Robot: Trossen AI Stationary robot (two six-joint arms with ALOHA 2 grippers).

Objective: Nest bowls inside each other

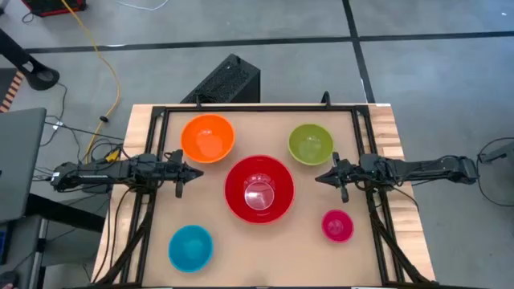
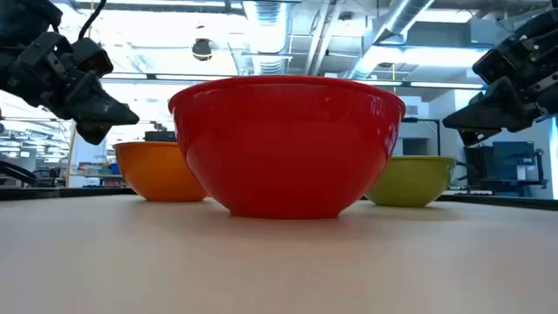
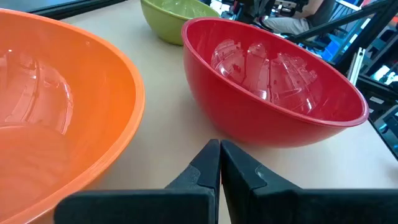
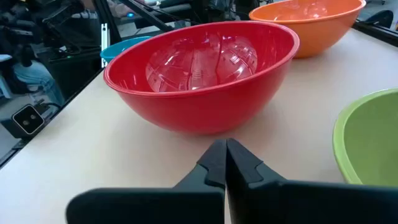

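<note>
Five bowls stand apart on their bases on the tabletop. The red bowl [image 1: 259,189] is in the middle, the orange bowl [image 1: 207,138] at far left, the green bowl [image 1: 311,144] at far right, the blue bowl [image 1: 190,246] at near left, the pink bowl [image 1: 337,225] at near right. My left gripper [image 1: 197,173] hovers shut between the orange and red bowls, clear of both. My right gripper [image 1: 320,178] hovers shut between the green and red bowls, touching nothing.
A dark metal frame [image 1: 257,107] runs along the table's far edge and down both sides. A black box [image 1: 225,80] sits on the floor behind the table. Bare tabletop [image 1: 265,253] lies between the blue and pink bowls.
</note>
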